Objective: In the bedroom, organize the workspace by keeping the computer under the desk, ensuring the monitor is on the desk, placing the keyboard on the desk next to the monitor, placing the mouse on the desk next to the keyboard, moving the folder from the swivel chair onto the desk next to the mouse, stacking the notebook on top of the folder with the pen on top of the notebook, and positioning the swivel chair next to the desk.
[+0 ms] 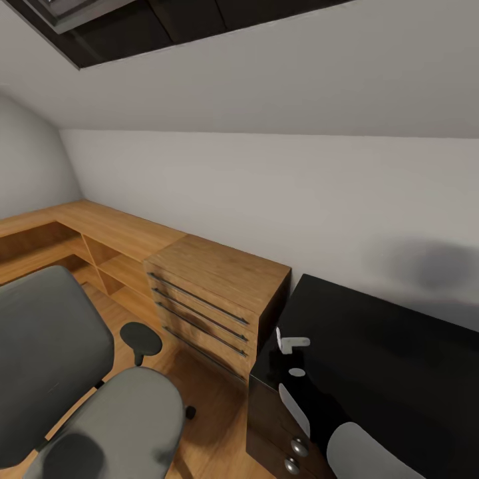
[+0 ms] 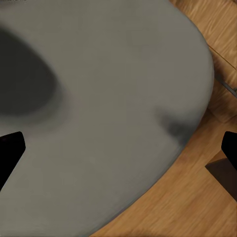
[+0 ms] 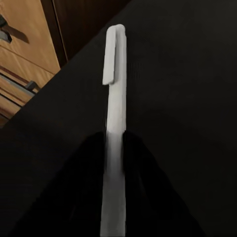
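Right gripper (image 3: 114,148) clenched on pen (image 3: 114,98); we see pen's long axis running straight ahead out of fingers, clip end foremost, over black tabletop (image 3: 187,98) (notebook unseen). Left gripper (image 2: 118,148) released, seat of swivel chair (image 2: 98,98) ahead.

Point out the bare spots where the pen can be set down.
The desk top is bare black from the pen in the right gripper out to the white wall. The wooden drawer unit top beside it is bare too. The swivel chair seat is bare. The gap between chair and drawers is tight.
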Controlling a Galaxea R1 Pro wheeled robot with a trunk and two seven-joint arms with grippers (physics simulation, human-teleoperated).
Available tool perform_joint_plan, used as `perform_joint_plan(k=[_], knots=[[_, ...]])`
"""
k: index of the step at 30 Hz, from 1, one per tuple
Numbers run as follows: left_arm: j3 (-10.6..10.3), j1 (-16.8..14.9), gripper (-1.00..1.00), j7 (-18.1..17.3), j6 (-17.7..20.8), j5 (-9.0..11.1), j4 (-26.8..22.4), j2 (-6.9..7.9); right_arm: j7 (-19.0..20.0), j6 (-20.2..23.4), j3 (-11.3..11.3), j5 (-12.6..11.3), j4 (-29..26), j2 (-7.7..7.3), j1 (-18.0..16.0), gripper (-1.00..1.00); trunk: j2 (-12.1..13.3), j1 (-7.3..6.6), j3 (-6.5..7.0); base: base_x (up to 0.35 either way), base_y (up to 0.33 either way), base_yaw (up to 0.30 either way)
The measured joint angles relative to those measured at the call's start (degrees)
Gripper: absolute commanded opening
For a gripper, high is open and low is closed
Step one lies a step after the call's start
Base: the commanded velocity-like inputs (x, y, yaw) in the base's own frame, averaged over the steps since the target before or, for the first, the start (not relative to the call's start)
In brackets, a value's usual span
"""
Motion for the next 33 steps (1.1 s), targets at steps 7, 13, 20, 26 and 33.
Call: perform_joint_plan(k=[7, 13, 20, 26, 33], knots=[[0.00, 0.00, 1.00, 0.00, 0.00, 0.00, 0.03, 0.00, -0.04, 0.51, -0.01, 0.13, -0.24, 0.00, 0.02, -1.00, 0.00, 0.00, 0.00, 0.000, 0.000, 0.000], [0.00, 0.00, 1.00, 0.00, 0.00, 0.00, 0.00, 0.00, -0.04, 0.55, 0.00, 0.06, -0.26, 0.01, 0.02, -1.00, 0.00, 0.00, 0.00, 0.000, 0.000, 0.000], [0.00, 0.00, 1.00, 0.00, 0.00, 0.00, 0.02, 0.00, -0.12, 0.96, -0.01, 0.14, -0.42, 0.00, 0.02, -1.00, 0.00, 0.00, 0.00, 0.000, 0.000, 0.000], [0.00, 0.00, 1.00, 0.00, -0.02, -0.08, 0.11, 0.00, -0.16, 0.99, 0.00, 0.17, -0.21, -0.01, 0.01, -1.00, 0.39, -0.21, 0.18, 0.000, 0.000, 0.000], [0.00, 0.00, 1.00, 0.00, -0.08, -0.09, 0.20, 0.00, -0.21, 1.26, -0.14, -0.44, 0.00, -0.07, 0.10, -1.00, 3.20, -1.75, 1.42, 0.000, 0.000, 0.000]])
